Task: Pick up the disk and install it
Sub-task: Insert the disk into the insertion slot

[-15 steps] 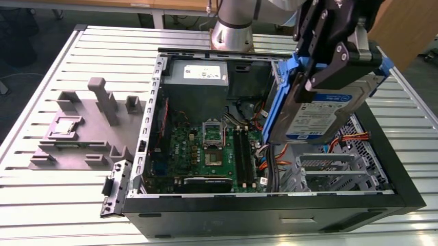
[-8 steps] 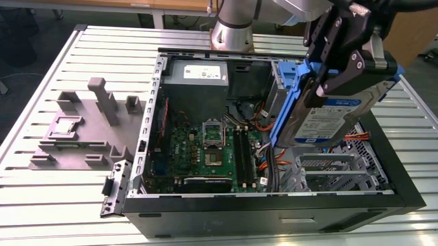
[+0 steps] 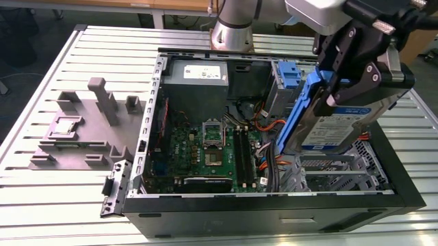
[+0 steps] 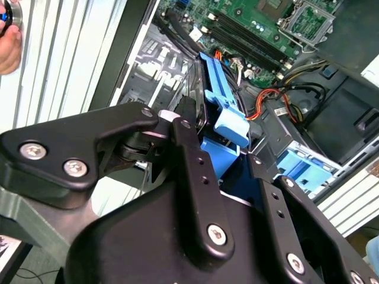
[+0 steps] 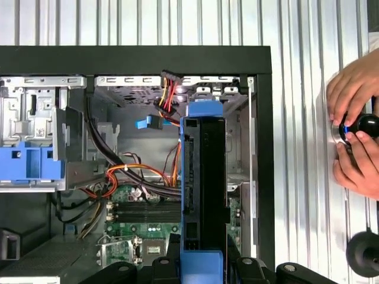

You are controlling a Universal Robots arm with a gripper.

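Open PC case [image 3: 274, 211] on slatted table [image 3: 48, 205]. Exterior view: power supply [image 3: 195, 84] 12 o'clock of motherboard [image 3: 205, 151], grey fixture [image 3: 82, 136] 9 o'clock of case.

Arm [image 3: 231, 20]: round silver-grey metal housing, with a pale grey wrist block [image 3: 311, 13] beside it. Pincer [image 3: 345, 95]: matte black flat linkage bars with rounded ends and silver screw heads [image 4: 217, 234] at the pivots. Knurled silver knob [image 3: 384, 25] near its top. In the second wrist view, each black finger [image 4: 190, 168] carries a row of small holes.
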